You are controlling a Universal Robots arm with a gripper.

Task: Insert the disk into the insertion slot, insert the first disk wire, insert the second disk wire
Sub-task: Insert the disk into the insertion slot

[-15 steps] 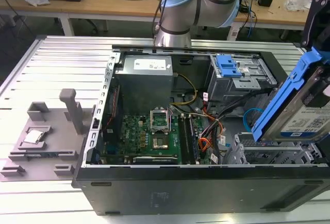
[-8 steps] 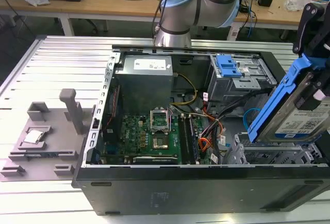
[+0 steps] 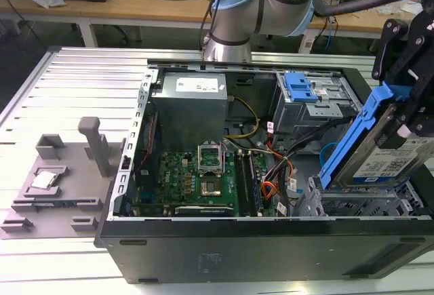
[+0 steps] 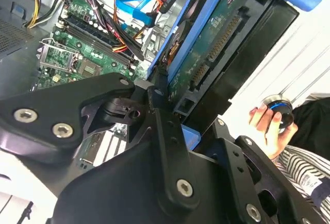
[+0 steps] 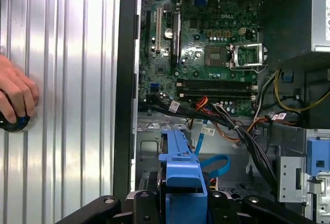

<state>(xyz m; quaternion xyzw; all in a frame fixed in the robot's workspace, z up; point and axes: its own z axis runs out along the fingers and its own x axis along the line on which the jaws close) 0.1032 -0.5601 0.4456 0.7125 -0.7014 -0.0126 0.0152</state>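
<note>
The disk (image 3: pixel 386 159) hangs in the gripper (image 3: pixel 405 120) at the exterior view's right, over the near right corner of the open computer case (image 3: pixel 271 247). It is tilted steeply, its long axis running from the clamped upper end down toward the insertion slot (image 3: pixel 363 205), which lies just beneath its lower edge. It has not entered the slot. The fingers are closed on the disk's bright blue plastic carrier frame (image 3: pixel 352 139), gripping it from both sides. The disk itself is a flat silver slab with a white label. In the second wrist view its other face shows a green circuit board. The slot sits in a low, light-grey, perforated sheet-metal drive cage (image 3: pixel 325 203). Farther back stands a taller grey bay (image 3: pixel 319 108) with a blue latch (image 3: pixel 302 88). Orange, black and blue cables (image 3: pixel 285 173) loop between the two. To the exterior view's left of them lie the green motherboard (image 3: pixel 193 180) and a grey boxy power supply (image 3: pixel 190 108). The case rests on a ribbed aluminium table (image 3: pixel 74 85). At the table's edge a person's hand (image 4: pixel 265 123) holds a round black knob.
</note>
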